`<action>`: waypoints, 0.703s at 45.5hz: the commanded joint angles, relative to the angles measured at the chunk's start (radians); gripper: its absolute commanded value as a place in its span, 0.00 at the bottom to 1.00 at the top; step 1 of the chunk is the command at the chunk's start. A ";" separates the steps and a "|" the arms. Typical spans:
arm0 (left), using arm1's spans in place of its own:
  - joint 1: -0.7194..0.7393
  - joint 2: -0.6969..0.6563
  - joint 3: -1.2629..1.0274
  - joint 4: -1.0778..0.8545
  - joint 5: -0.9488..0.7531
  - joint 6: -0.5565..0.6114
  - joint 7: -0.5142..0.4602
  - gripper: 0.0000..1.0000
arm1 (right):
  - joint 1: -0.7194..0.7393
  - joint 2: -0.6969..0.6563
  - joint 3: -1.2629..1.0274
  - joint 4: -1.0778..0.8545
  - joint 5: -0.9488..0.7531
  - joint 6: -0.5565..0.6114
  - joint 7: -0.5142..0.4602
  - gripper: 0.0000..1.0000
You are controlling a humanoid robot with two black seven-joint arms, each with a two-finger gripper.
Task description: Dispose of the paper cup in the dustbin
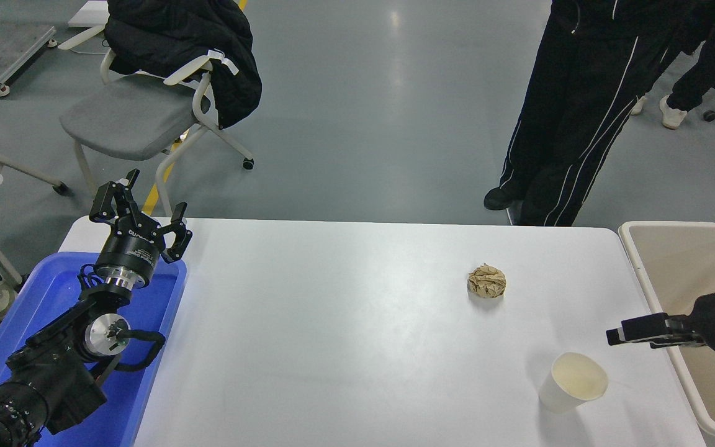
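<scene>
Paper cup (573, 382) stands upright on the white tabletop (332, 335), near the front right corner. It is small and plain white on the outside. It gets a bit wider toward the top. The inside is cream colored and looks empty, and the rim at the top is rolled. Nothing is touching it.

Just to its right, off the tabletop's edge, sits the big beige dustbin (655, 273) with a thick round rim. The right gripper (617, 336) comes in from the right edge, over the dustbin's rim, a little above and to the right of the cup. It is seen from the side, so I cannot tell if it is spread or pressed together.

A crumpled brown paper ball (487, 280) lies farther back. The left gripper (139, 217) rests over a blue tray (53, 292) at the left, with its fingers spread.
</scene>
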 commanded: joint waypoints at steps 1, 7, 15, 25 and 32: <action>0.000 0.000 0.000 0.000 0.000 0.000 0.000 1.00 | -0.057 0.059 -0.003 -0.030 -0.023 -0.051 -0.013 0.90; 0.000 0.000 0.000 0.000 0.000 0.000 0.000 1.00 | -0.081 0.061 -0.003 -0.036 -0.020 -0.074 -0.013 0.90; 0.000 0.000 0.000 0.001 0.000 0.000 0.001 1.00 | -0.107 0.091 -0.003 -0.069 -0.020 -0.115 -0.013 0.87; 0.000 0.000 0.000 0.000 0.000 0.000 0.001 1.00 | -0.137 0.114 -0.003 -0.100 -0.017 -0.153 -0.011 0.86; 0.000 0.000 0.000 0.000 0.000 0.000 0.000 1.00 | -0.143 0.125 -0.003 -0.100 -0.017 -0.172 -0.010 0.85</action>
